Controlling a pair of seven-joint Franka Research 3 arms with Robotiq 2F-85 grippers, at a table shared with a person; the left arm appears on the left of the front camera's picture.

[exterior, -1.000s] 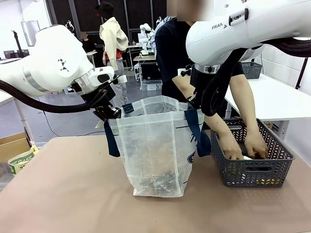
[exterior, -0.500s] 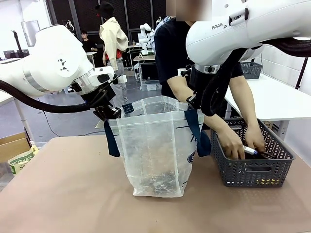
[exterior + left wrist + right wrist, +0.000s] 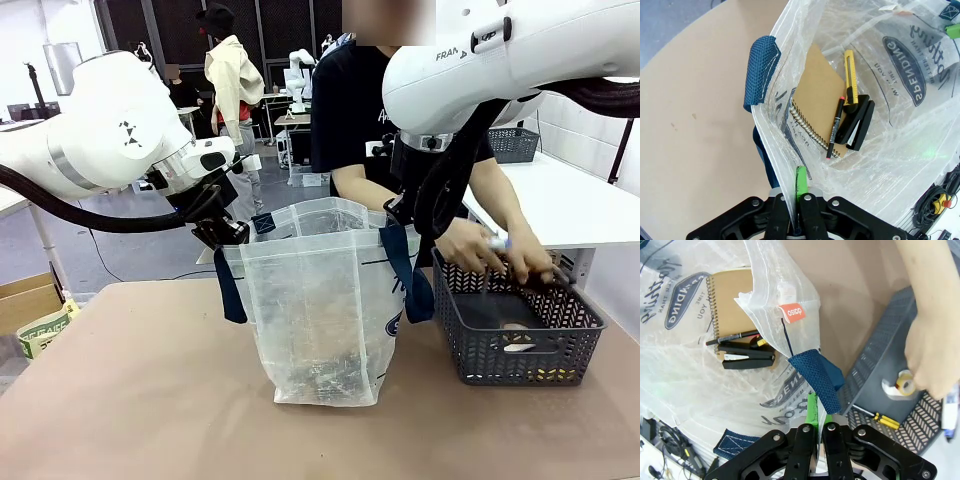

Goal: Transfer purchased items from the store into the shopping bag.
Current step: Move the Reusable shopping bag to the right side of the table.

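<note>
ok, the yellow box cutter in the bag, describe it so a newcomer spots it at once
Look into the translucent shopping bag standing on the table: a brown spiral notebook lies at its bottom. The box cutter lies along the notebook's edge, beside a black stapler and a red-tipped pen. It alone is yellow: slim, straight, black-trimmed.

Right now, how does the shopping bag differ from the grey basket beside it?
The shopping bag is tall, translucent whitish plastic; the basket is low, dark grey lattice. The bag is pinched at its rim by the left pincer and right pincer; no pincer touches the basket. Both sit upright, open-topped, on the table.
</note>
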